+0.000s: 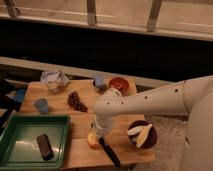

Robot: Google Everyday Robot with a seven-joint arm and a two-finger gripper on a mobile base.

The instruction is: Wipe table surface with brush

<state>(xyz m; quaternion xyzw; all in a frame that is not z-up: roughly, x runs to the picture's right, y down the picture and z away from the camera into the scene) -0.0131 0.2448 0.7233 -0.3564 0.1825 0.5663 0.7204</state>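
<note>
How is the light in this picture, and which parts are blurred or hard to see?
Camera view: warm, dim light falls on the table surface, while a dark band lies behind it; the whole picture is soft, so the brush shows only as a black streak, and the tool, low over the front edge beside the small orange fruit, merges with the arm.
</note>
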